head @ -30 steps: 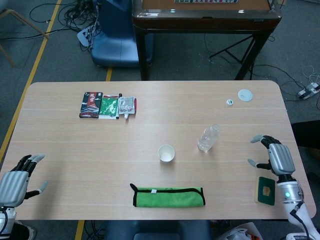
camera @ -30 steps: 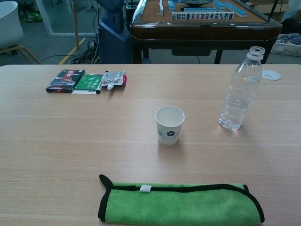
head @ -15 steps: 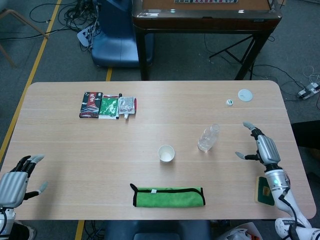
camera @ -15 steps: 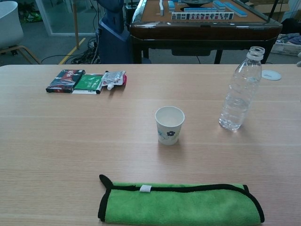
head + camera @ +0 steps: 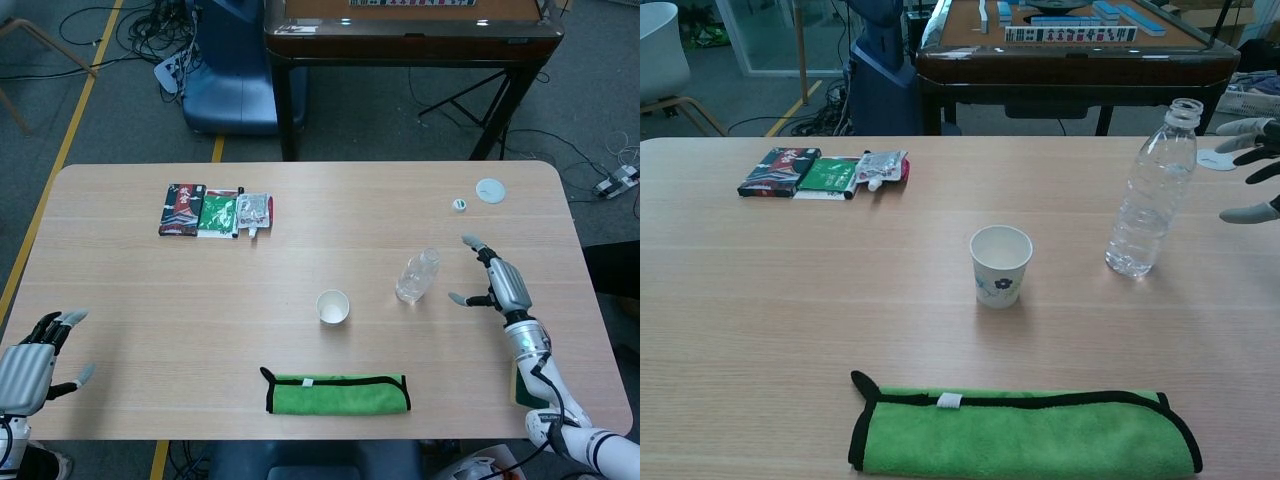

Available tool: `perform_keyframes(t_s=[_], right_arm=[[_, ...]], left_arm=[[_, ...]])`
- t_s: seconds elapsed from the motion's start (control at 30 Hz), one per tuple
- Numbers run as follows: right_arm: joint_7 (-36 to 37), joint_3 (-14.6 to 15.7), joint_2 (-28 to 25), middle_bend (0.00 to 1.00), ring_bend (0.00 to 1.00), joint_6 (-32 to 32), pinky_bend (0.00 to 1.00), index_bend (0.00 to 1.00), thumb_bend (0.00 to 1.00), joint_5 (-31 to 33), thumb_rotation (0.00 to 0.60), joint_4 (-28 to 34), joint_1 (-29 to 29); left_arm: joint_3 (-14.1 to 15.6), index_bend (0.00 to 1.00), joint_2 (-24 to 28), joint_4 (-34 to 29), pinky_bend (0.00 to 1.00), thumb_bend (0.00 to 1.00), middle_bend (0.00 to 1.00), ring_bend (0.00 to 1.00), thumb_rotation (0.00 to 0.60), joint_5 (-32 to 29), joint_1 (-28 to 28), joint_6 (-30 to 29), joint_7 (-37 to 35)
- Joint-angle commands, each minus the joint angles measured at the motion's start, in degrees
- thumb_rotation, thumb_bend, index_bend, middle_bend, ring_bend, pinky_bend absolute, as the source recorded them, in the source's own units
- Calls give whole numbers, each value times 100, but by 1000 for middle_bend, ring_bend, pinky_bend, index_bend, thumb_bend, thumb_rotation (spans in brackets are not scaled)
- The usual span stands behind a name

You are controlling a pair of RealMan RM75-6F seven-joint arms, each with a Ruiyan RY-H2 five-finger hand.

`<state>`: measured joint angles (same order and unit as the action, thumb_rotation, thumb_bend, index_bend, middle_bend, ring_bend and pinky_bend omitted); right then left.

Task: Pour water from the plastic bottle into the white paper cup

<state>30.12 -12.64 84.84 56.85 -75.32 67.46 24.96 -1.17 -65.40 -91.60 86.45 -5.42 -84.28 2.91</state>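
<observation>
One plastic bottle (image 5: 1151, 193) stands upright — long axis vertical, uncapped mouth up.

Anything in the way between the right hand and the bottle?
No. Only bare table separates the open right hand from the upright plastic bottle; both the head and chest views show this.

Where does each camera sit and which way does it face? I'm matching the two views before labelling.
Head view: high, looking down on the whole table; shows left hand and right hand.
Chest view: low at the near edge, looking across; only right hand fingertips.
Shared: plastic bottle, white paper cup, green cloth.
</observation>
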Motion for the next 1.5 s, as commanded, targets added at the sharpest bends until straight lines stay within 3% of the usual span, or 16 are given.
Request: perform_keyframes(t_s=[0.03,0.87,1.5], right_arm=[[188,30,171,136,136,-120,227,118,0,-98,600,-224,146],[963,254,965,172,136,-300,227,118,0,-508,600,-1131,667],[1178,393,1092,228,149,-346,229,122,0,-597,600,-1364,813]], left_arm=[[2,172,1,6,441,225,210,138,600,0,1,3,-4],[37,171,73,-90,441,225,211,138,600,-23,13,69,-63],[38,171,74,-87,441,225,211,139,600,-33,16,84,-68]])
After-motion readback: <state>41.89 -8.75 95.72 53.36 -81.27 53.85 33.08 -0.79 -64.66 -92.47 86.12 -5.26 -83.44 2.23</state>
